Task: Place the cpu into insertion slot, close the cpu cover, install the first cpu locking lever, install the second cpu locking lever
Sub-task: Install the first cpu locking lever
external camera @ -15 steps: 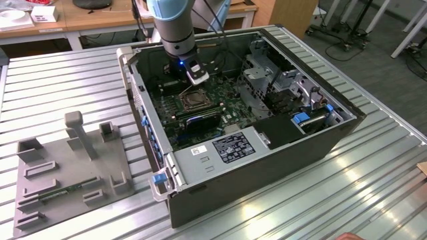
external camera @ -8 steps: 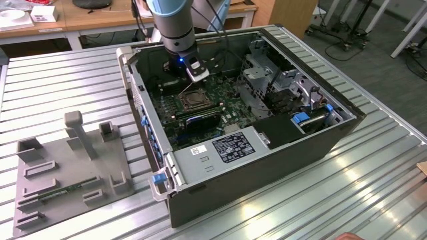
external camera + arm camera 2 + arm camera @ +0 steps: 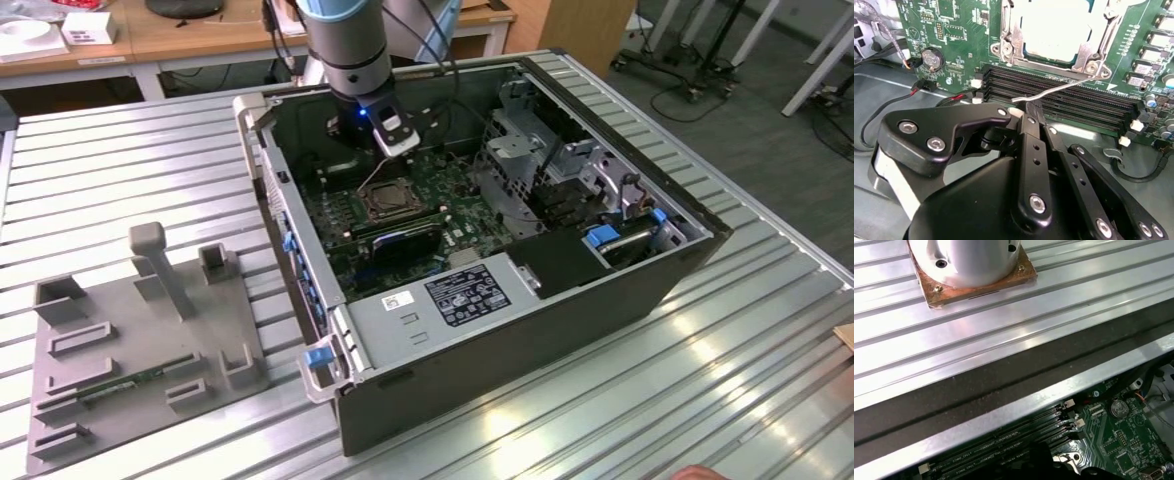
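Gripper [image 3: 1029, 107], jaws together, rests beside the hooked free end of the locking lever [image 3: 1054, 89]. The cpu [image 3: 1059, 30] sits in the insertion slot [image 3: 387, 197], upper middle of the exterior view, framed by the cpu cover [image 3: 1013, 37]. Lever looks thin, springy, slippery: hold its hook.

One arm [image 3: 344, 40], near-vertical, enters at the top of the exterior view. Grey-blue joint, then a black wrist [image 3: 363, 100] below it with a small blue light lit. The tool [image 3: 398, 145] hangs off the wrist, tilted toward the exterior view's right, tip low. Second wrist view: tool [image 3: 1030, 107] black, link bars and bolt heads plain. Its fingers [image 3: 1030, 135] are drawn together, tips meeting, no gap between them. One outer link juts out to the side.
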